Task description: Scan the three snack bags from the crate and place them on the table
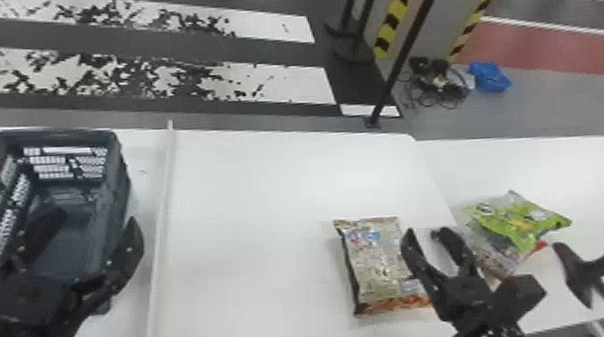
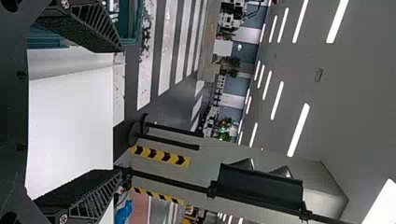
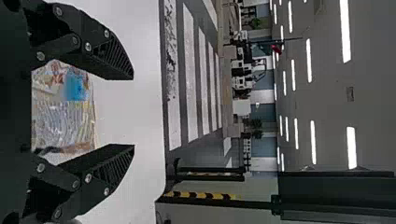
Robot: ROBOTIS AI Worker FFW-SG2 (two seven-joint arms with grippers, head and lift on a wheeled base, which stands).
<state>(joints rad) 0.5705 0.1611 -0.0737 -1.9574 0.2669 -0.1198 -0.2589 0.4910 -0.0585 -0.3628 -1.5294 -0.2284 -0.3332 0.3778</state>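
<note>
Quite empty, left hand [image 1: 98,217] and right hand [image 1: 424,230] gape.

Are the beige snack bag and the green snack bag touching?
Apart. The head view shows bare white table between the beige snack bag and the green snack bag, the right gripper covering part of that gap.

Black right hand [image 1: 424,232], tapering fingers [image 3: 95,58], ribbed inner faces [image 3: 114,60], jointed black links [image 3: 58,48], round silvery screws [image 3: 88,46]

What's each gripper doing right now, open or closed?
Left gripper: open, empty.
Right gripper: open, empty; the snack bag near it is ungripped.
</note>
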